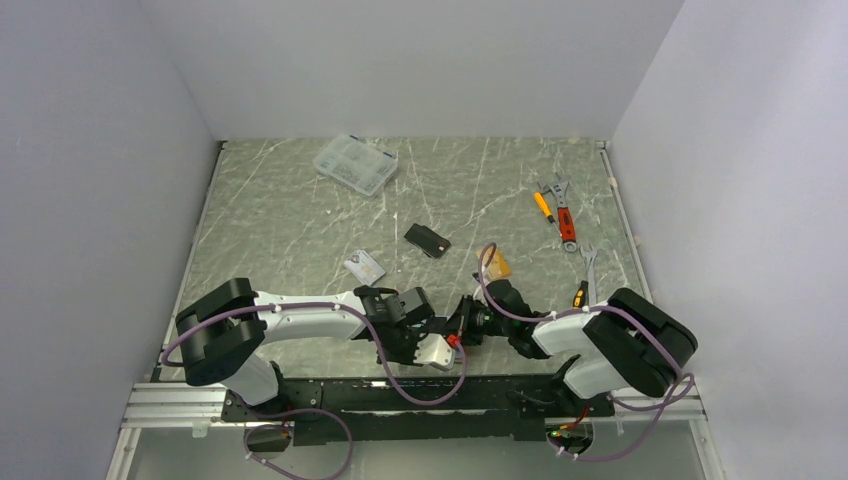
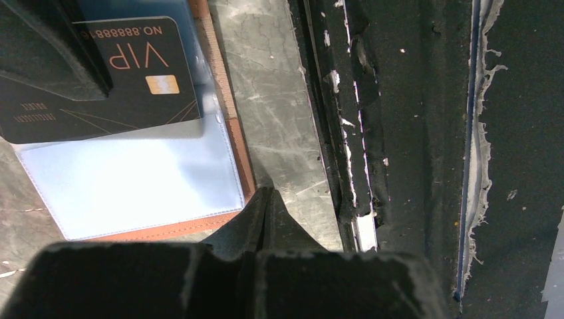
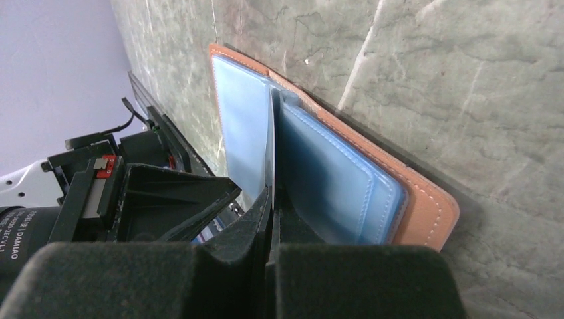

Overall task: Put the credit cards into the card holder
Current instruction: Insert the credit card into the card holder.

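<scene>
The card holder [image 3: 346, 179] lies open on the marble by the table's near edge, brown leather outside, blue-tinted clear sleeves inside. My right gripper [image 3: 271, 199] is shut on a black card marked VIP, which stands upright. My left gripper [image 2: 267, 199] is shut, its tips at the holder's [image 2: 133, 193] brown corner. The black card marked VIP [image 2: 126, 73] is held in front of the clear sleeves. From above, both grippers, left [image 1: 440, 338] and right [image 1: 465, 325], meet over the holder and hide most of it. On the table lie a silver-grey card [image 1: 364, 266], a black card [image 1: 427, 240] and an orange-gold card [image 1: 495, 263].
A clear plastic compartment box [image 1: 355, 164] stands at the back. Wrenches [image 1: 562, 208], an orange screwdriver [image 1: 542, 206], another wrench [image 1: 588, 262] and a small screwdriver [image 1: 580, 293] lie at the right. The black front rail [image 2: 372, 133] runs right beside the holder.
</scene>
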Controlling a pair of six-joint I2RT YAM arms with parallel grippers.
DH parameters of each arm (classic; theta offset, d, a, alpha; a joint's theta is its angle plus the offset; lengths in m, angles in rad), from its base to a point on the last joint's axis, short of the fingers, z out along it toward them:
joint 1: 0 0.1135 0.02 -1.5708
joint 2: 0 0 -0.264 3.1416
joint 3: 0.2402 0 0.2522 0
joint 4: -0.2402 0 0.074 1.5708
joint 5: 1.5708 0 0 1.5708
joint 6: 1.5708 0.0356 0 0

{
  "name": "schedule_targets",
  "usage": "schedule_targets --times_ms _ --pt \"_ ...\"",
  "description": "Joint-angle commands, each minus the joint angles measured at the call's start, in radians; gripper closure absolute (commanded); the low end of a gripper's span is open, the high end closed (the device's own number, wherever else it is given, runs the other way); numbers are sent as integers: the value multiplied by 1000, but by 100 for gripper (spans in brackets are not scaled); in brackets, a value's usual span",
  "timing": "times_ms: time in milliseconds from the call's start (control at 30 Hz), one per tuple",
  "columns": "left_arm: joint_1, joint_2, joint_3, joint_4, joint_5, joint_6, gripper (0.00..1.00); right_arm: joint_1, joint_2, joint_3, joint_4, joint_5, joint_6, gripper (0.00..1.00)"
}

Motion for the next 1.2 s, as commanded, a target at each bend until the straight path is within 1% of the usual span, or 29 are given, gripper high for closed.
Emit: schedule_targets --times_ms 0,167,267,500,600,800,967,1033,1167 --pt "-2 -26 3 -3 19 -3 100 12 3 -7 -161 11 -70 100" --pt "-2 -24 9 -5 22 -2 100 11 -35 -6 -225 13 -74 100" --pt "-2 -24 10 -5 18 0 100 12 -27 9 -245 -2 -88 100" --pt "-2 -35 2 -6 13 3 100 12 81 74 -250 -54 -126 100" --pt "-2 -41 0 -5 14 3 100 11 100 92 -257 -60 -136 100" --pt "-2 -44 0 -7 12 7 100 0 72 101 -343 -34 -147 100" --pt "-1 -61 6 -23 -1 14 100 -3 71 95 -372 -28 -131 100" --pt "10 -81 5 -26 -22 27 100 -4 91 100 -372 -31 -127 100" --pt "68 -104 21 -49 -26 51 100 -4 113 109 -358 -42 -132 100"
